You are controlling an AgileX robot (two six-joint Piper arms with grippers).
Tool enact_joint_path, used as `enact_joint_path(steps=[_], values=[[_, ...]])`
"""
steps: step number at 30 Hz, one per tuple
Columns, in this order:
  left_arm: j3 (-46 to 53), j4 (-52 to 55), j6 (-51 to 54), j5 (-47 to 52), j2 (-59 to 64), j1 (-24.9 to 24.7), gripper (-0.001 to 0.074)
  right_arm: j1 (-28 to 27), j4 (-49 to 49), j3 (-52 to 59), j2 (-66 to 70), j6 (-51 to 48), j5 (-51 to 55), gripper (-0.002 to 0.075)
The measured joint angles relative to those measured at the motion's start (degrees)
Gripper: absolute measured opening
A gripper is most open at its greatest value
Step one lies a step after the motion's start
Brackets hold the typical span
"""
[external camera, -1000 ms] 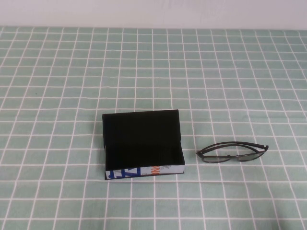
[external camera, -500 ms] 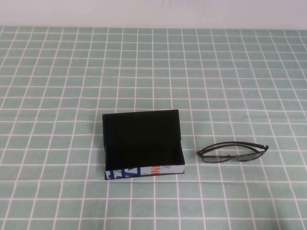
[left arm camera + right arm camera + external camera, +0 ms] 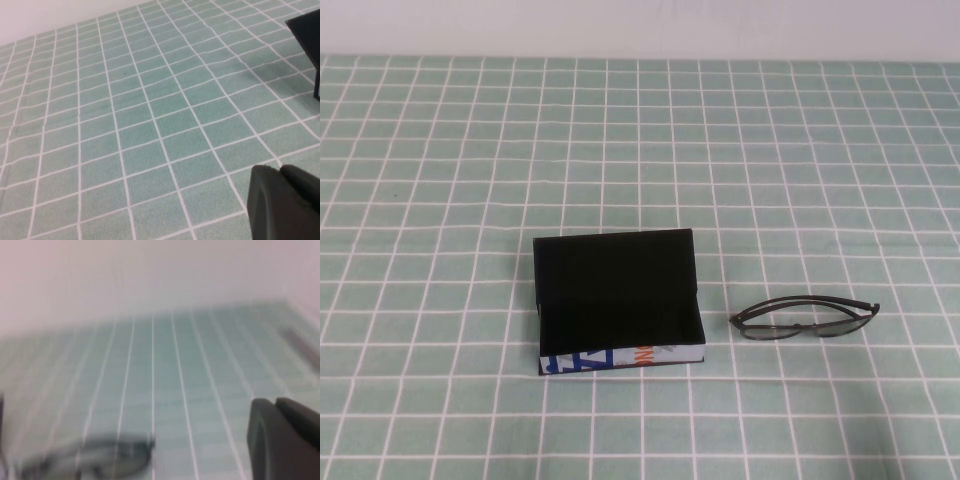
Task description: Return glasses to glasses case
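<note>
Black glasses case [image 3: 618, 305] lies open beside the glasses [image 3: 805, 320]; right claw [image 3: 285, 440] clenched, left claw [image 3: 282, 202] clenched too.

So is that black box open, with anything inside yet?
Open and empty: the glasses case has its lid standing up behind a bare black inside. The glasses lie beside it.

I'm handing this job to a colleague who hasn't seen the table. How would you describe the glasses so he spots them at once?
On the green checked tablecloth stands an open black glasses case near the middle. Just to its right, apart from it, lie the glasses: slim, thin black frame, arms folded, greyish clear lenses. Neither the left gripper nor the right gripper is near them.
</note>
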Motion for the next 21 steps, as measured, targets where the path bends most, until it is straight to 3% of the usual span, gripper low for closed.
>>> enact_joint_path(steps=[21], values=[[0.0, 0.0, 0.0, 0.0, 0.0, 0.0, -0.0002, 0.0, 1.26, -1.29, -0.08, 0.0, -47.67, -0.0012]])
